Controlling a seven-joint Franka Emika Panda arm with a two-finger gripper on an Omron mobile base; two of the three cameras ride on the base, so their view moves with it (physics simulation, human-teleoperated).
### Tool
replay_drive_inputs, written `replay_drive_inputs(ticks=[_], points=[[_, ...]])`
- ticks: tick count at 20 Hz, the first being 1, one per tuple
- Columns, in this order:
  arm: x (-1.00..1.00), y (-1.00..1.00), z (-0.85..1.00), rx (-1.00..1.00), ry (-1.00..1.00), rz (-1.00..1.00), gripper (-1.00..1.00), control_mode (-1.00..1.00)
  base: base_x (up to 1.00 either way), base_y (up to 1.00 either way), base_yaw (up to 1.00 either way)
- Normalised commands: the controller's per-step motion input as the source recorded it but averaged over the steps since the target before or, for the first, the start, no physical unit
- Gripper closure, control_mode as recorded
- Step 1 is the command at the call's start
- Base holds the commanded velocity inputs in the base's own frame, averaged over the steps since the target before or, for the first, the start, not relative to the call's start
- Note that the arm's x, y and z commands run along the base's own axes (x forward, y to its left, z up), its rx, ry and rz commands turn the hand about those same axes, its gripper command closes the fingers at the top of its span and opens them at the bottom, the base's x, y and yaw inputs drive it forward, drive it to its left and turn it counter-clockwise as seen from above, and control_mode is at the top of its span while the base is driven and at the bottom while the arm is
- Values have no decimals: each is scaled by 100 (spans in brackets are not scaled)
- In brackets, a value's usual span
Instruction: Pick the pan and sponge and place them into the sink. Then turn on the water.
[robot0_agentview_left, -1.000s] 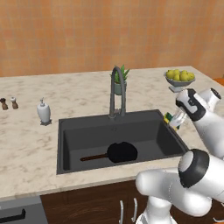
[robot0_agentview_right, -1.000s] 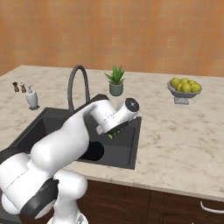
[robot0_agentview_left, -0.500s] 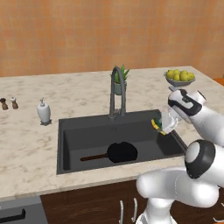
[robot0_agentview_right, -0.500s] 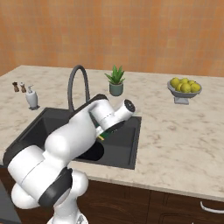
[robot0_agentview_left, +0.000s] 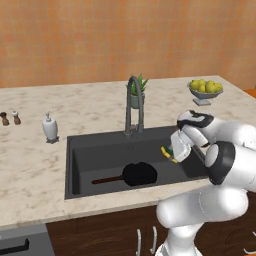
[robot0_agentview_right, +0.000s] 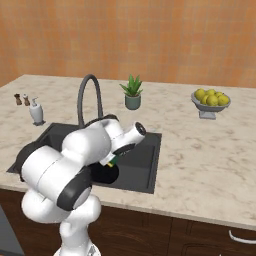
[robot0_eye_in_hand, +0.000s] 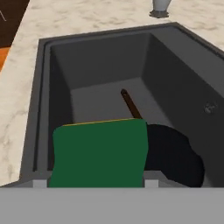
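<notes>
1. The claw is clamped on the sponge, green face toward the hand camera, and hangs above the right-hand part of the sink.
2. The sponge shows as a yellow-green sliver at the claw's tip in the left base view, over the basin's right side and clear of the worktop.
3. The pan lies flat on the sink floor, below the claw and off to its side; its long brown handle points away from the claw toward the far end of the basin.
4. Step in hand, as I judge it: the pan looks already placed and the sponge is being carried in, not yet released.
5. The next move likely calls for lowering the claw a little and spreading it so the sponge drops on bare basin floor, either beside the pan or onto it.
6. After that the faucet, which stands behind the claw at the sink's back rim, is left to turn on; no water shows.
</notes>
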Motion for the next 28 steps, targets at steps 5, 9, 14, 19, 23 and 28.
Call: replay_drive_inputs(ticks=[5, 9, 14, 19, 23, 28], points=[[2, 35, -60, 0, -1, 4, 100, -100, 0, 0, 0], [12, 19, -59, 1, -1, 4, 100, -100, 0, 0, 0], [36, 2, -45, 4, -3, 4, 100, -100, 0, 0, 0], [29, 0, -54, 3, -4, 2, 100, -100, 0, 0, 0], [27, 0, -59, 1, -3, 3, 100, -100, 0, 0, 0], [31, 0, -59, 1, -1, 3, 100, -100, 0, 0, 0]])
